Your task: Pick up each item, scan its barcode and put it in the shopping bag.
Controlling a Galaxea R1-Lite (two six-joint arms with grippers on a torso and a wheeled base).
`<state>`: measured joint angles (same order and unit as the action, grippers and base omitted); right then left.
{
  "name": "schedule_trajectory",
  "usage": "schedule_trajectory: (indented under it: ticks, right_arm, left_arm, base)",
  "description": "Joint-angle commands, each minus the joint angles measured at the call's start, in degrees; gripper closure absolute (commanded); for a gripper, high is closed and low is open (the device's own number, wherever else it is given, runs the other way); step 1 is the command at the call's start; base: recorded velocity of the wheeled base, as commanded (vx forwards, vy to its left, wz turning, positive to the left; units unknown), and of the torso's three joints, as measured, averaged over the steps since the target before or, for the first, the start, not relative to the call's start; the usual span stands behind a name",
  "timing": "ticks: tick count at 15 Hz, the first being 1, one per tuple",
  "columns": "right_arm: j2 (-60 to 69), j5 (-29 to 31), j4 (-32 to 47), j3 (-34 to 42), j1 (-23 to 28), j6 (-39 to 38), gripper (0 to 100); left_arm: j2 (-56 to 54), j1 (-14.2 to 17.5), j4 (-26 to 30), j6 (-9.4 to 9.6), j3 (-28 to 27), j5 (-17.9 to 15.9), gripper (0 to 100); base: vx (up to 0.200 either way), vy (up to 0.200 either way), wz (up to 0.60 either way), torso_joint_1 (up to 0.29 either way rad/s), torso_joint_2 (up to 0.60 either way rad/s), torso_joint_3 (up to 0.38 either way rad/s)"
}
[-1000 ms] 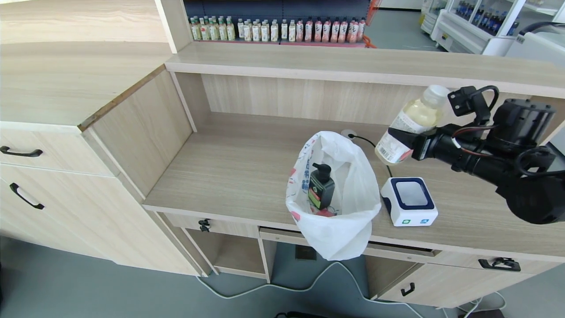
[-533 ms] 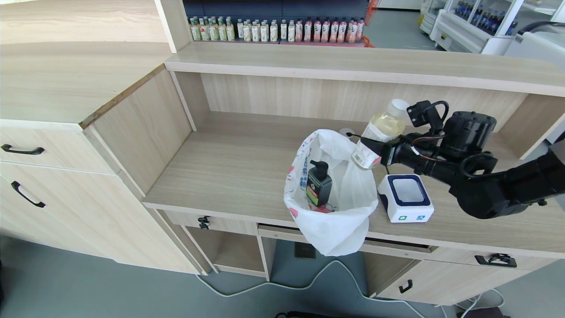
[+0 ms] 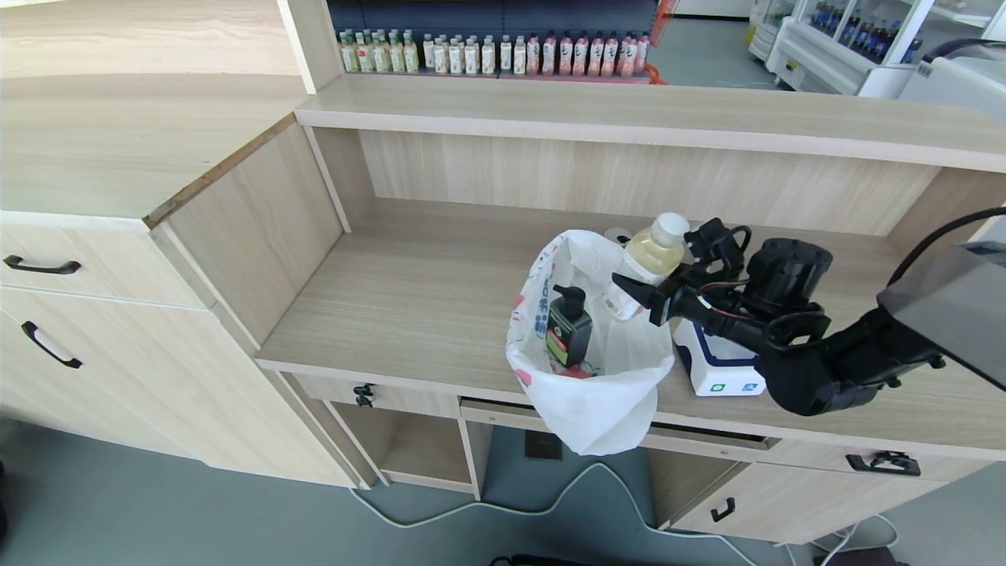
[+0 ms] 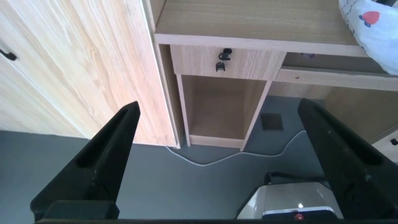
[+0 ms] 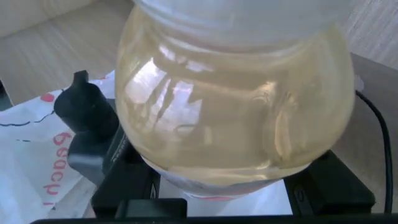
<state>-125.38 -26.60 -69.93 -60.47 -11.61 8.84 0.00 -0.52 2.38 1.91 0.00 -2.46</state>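
My right gripper [image 3: 643, 300] is shut on a clear bottle of pale yellow drink [image 3: 642, 266] with a white cap, held tilted over the right rim of the white shopping bag [image 3: 591, 409]. The bottle [image 5: 233, 93] looms close in the right wrist view, above the bag [image 5: 37, 162]. Inside the bag stands a black pump bottle [image 3: 570, 328] [image 5: 93, 134]. The white barcode scanner [image 3: 717, 369] sits on the counter right of the bag, partly behind my right arm. My left gripper [image 4: 224, 165] is held open in front of the counter, higher than its top, over the grey floor.
The wooden counter [image 3: 424, 299] has a raised back shelf [image 3: 629, 118] and drawers below. A black cable [image 3: 621, 236] runs behind the bag. A white cord [image 3: 487, 507] trails on the floor. Shelves of drinks [image 3: 487, 55] stand far behind.
My right arm has carried the bottle down and to the left, from above the scanner to the bag's opening.
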Motion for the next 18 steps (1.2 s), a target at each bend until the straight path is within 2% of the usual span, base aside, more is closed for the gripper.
schedule_trajectory:
  ticks: [1,10,18]
  right_arm:
    - [-3.1,-0.4,-0.3,-0.6,0.3,0.1,100]
    - [-10.0,-0.4,-0.5,-8.5,-1.8,-0.2,100]
    - [-14.1,-1.9,-0.9,-11.4,-2.7,0.5,100]
  left_arm:
    - [0.1,0.0,0.0,0.02,0.0,0.0,0]
    - [0.1,0.0,0.0,0.02,0.0,0.0,0]
    - [0.1,0.0,0.0,0.02,0.0,0.0,0]
  base:
    - [0.0,0.0,0.0,0.0,0.0,0.0]
    - [0.0,0.0,0.0,0.0,0.0,0.0]
    - [0.0,0.0,0.0,0.0,0.0,0.0]
